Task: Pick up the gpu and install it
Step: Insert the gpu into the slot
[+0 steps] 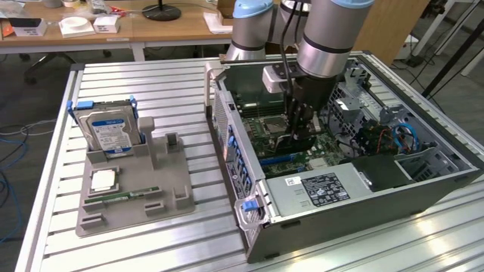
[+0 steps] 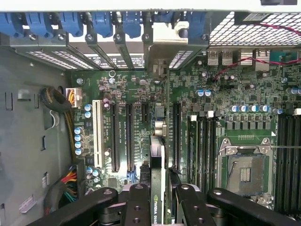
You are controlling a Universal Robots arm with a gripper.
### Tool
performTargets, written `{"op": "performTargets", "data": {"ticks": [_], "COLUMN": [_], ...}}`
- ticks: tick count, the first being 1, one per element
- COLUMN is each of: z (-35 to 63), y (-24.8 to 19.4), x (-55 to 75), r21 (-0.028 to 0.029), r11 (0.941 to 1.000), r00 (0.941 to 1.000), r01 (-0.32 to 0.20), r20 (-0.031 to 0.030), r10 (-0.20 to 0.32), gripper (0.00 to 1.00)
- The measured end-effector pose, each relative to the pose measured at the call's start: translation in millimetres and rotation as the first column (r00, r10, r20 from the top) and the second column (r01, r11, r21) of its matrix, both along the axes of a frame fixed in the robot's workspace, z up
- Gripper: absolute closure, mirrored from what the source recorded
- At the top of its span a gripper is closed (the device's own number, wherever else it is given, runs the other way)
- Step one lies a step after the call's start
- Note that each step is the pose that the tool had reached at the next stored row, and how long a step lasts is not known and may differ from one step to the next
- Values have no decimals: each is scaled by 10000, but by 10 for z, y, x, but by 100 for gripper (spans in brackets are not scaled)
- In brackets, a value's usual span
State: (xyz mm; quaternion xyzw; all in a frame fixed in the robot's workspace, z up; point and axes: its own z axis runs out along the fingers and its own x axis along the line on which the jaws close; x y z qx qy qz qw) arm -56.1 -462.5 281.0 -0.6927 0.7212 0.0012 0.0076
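Going left to right in the exterior view: grey holder tray [image 1: 170,195] on the slatted surface [image 1: 151,79] is carrying the hard drive [image 1: 110,130], a CPU chip [image 1: 102,180] and a RAM stick [image 1: 121,196]. The open PC case [image 1: 393,198] is holding the motherboard [image 2: 136,94]. Claw [image 2: 157,202] is pinching the gpu [image 2: 157,179] edge-on, just above the slots. Card looks light, stiff, fragile; gripping the board edges seems safest.
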Motion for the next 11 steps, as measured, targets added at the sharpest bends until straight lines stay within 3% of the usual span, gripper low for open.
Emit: {"op": "performTargets", "data": {"ticks": [11], "z": [-55], "y": [-9], "x": [-17], "r21": [0], "r11": [10000], "r00": [10000], "r01": [0], "r20": [31], "r10": [0], "gripper": [75]}}
